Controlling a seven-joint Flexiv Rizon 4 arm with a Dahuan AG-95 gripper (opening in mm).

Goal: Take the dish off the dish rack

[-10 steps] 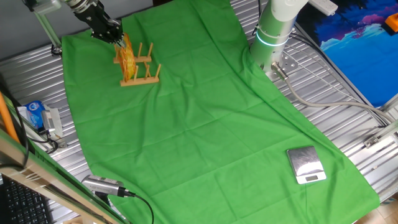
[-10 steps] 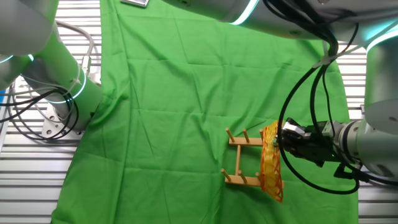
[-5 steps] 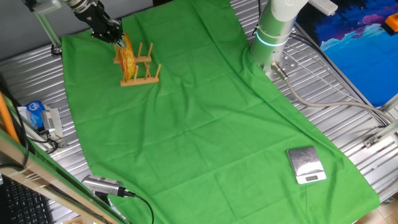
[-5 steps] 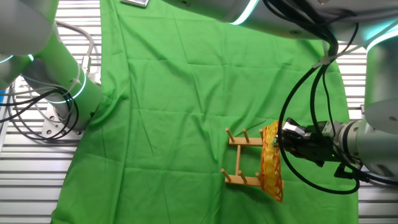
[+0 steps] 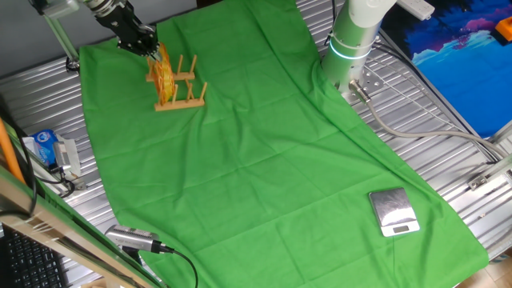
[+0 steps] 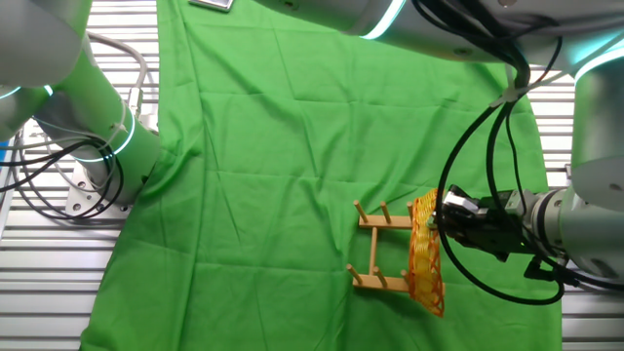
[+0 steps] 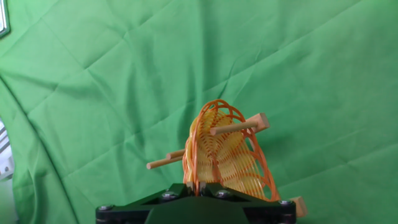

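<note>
The dish (image 5: 162, 74) is a yellow-orange woven wicker plate standing on edge in the small wooden dish rack (image 5: 183, 92) at the far left of the green cloth. It also shows in the other fixed view (image 6: 424, 263) and in the hand view (image 7: 225, 152), between the rack's pegs (image 7: 236, 127). My gripper (image 7: 196, 185) is at the dish's rim, jaws closed on the wicker edge. In the one fixed view the gripper (image 5: 148, 46) sits at the top of the dish. The dish still stands in the rack (image 6: 380, 252).
A green cloth (image 5: 264, 144) covers the table. A small silver scale (image 5: 393, 211) lies at the near right of the cloth. A robot base (image 5: 352, 40) stands at the far edge. Cables and a blue-white box (image 5: 46, 146) lie off the cloth at left.
</note>
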